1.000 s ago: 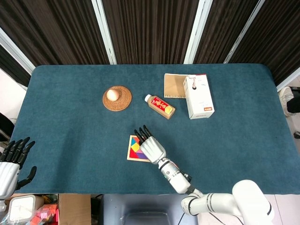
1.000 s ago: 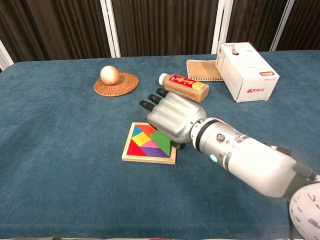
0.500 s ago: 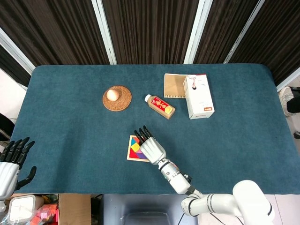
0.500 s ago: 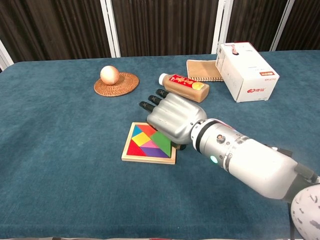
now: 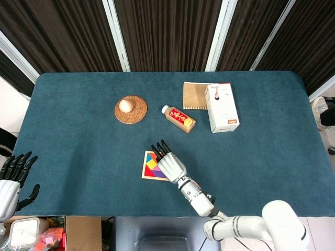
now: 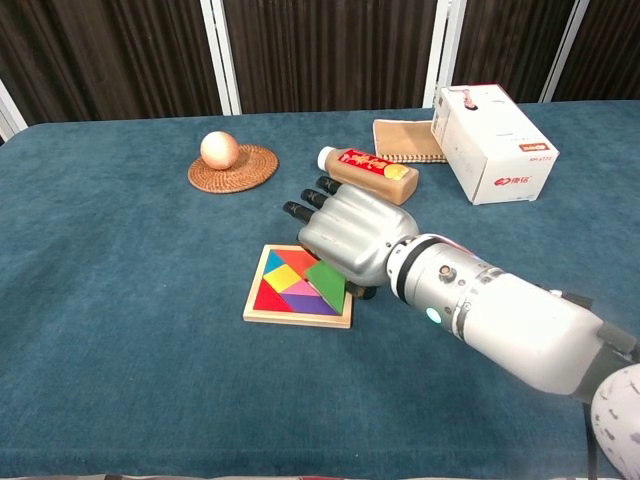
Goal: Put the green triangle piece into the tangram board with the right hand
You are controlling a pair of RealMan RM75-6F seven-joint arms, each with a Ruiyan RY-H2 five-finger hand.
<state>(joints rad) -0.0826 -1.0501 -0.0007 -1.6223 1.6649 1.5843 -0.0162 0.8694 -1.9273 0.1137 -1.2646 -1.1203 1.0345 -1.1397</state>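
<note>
Right hand (image 6: 350,235) of mine lies palm-down over the board's (image 6: 297,316) three o'clock edge, fingers stretched toward ten or eleven o'clock. Whether it pinches the green triangle (image 6: 326,281) I cannot tell; my palm hides the contact. That triangle sits at the board's right side, seemingly tilted rather than flush, so I judge the placing nearly done, with seating and letting go left. My left hand (image 5: 10,180) hangs spread off the bench (image 5: 78,141).

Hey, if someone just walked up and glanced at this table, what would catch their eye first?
Probably the big silver right hand near the table's front edge, poised over the colourful tangram board with the green triangle piece at its fingers. Behind it lie a bottle on its side and an egg on a woven coaster.
</note>
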